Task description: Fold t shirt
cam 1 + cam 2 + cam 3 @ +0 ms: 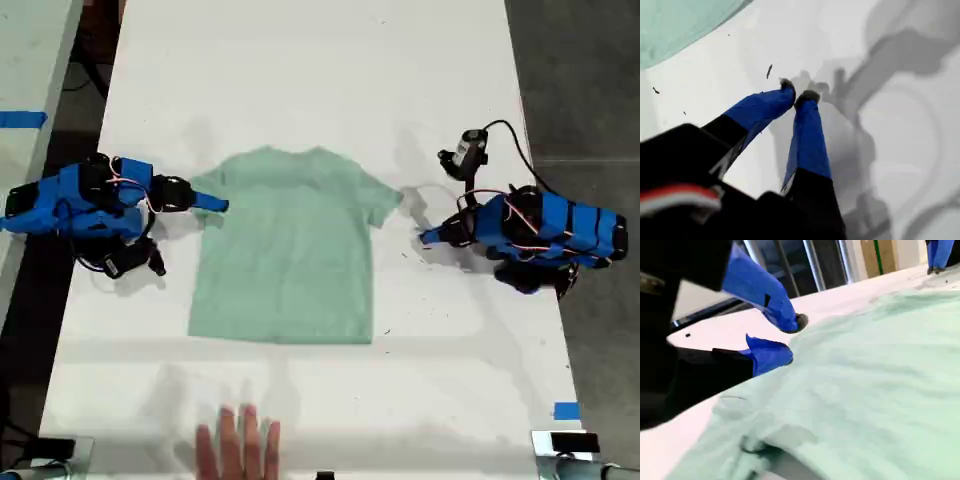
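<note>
The pale mint-green t shirt [285, 250] lies flat and spread out in the middle of the white table [320, 70], neck toward the far edge. My first gripper [425, 238] is on the exterior view's right, just off the shirt's sleeve. It is over bare table [900, 150], shut on nothing [797, 92], with the shirt [675, 25] a short way off. My second gripper [218, 205] is at the sleeve on the exterior view's left. It stands open [787, 340] at the edge of the cloth [865, 380], holding nothing.
A person's hand [238, 445] rests on the table's near edge, below the shirt's hem. A small black device with a cable [465, 152] sits beside the first arm. Blue tape [566, 411] marks the near corner on the exterior view's right.
</note>
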